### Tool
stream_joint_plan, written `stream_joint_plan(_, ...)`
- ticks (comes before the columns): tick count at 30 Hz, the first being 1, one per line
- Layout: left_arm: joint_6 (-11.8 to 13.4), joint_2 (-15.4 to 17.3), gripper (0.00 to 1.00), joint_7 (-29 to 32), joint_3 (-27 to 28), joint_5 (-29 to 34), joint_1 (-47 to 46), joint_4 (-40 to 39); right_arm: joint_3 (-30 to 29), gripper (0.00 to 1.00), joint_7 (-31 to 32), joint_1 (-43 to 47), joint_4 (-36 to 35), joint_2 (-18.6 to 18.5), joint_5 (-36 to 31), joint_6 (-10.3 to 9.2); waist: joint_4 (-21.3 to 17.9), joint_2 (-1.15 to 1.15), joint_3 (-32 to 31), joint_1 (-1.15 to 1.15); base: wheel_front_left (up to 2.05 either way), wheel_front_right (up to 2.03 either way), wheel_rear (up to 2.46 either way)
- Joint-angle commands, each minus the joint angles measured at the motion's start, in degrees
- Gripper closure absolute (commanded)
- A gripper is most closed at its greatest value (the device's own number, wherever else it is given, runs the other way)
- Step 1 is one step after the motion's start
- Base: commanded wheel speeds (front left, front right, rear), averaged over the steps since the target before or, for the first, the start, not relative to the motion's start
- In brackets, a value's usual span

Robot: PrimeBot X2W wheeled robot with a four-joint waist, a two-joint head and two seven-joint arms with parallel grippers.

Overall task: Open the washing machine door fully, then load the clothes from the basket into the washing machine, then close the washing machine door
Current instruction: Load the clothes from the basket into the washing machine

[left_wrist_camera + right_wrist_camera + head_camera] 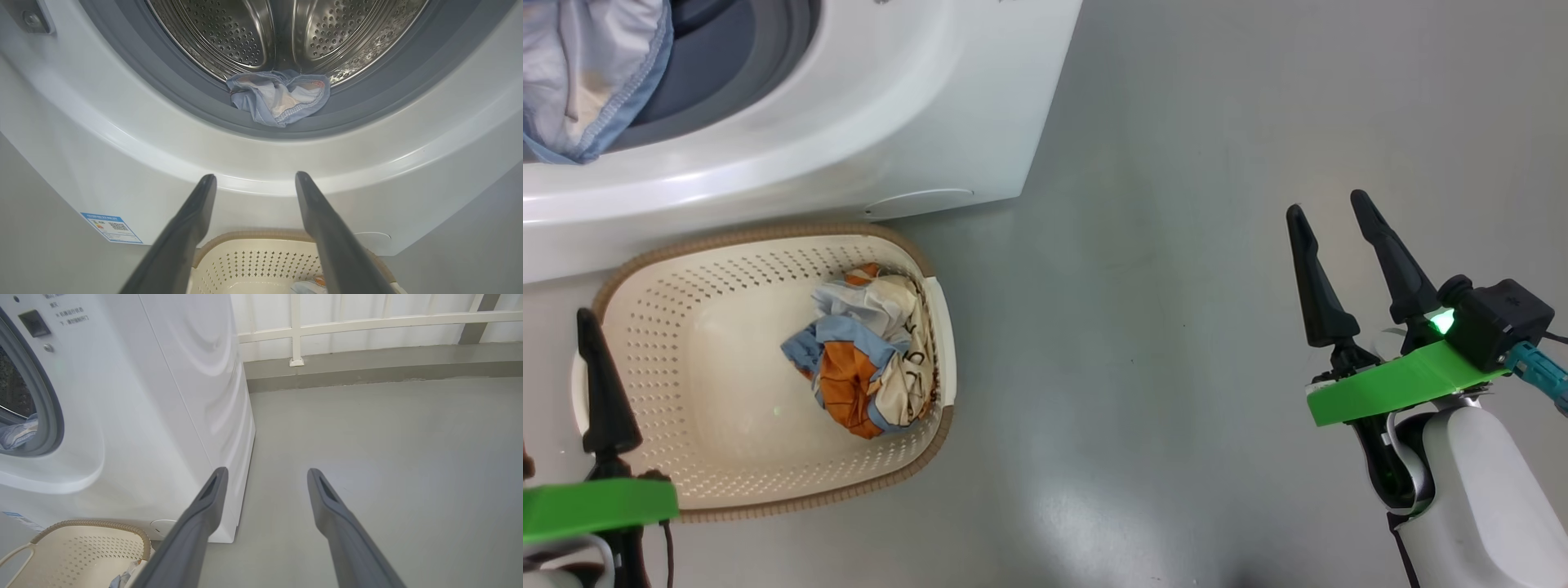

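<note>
Fingers apart, nothing held, on L gripper over left rim of basket & on R gripper above grey floor; crumpled orange-cream garment inside basket, blue garment draped on grey gasket at open mouth of washer.

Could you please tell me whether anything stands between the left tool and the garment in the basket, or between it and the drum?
Nothing visible does. The open left tool is by the basket, where the crumpled garment lies uncovered. The drum stands open, though a blue garment drapes over the gasket.
</note>
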Motion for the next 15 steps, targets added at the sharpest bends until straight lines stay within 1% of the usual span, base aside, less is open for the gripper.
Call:
stream_joint_plan(1, -0.09, 0.94, 0.00, -0.30, 1.98, -0.28, 1.50, -1.95, 0.83, 0.00, -0.42, 1.22, -1.38, -0.28, -0.28, 0.53, -0.03, 0.00, -0.13, 0.00, 0.00, 0.00, 0.00)
stream_joint_plan(7, -0.09, 0.40, 0.00, -0.30, 1.77, -0.50, 2.59, -2.95, 0.60, 0.00, -0.42, 1.64, -1.51, -0.42, -0.31, 0.53, 0.30, 0.00, -0.65, 0.00, 0.00, 0.00, 0.00)
stream_joint_plan(15, -0.09, 0.59, 0.00, -0.30, -0.14, -0.58, -1.05, -1.71, 0.55, 0.00, -0.42, 1.72, -1.60, -0.52, -0.41, 0.53, 0.92, 0.00, -0.37, 0.00, 0.00, 0.00, 0.00)
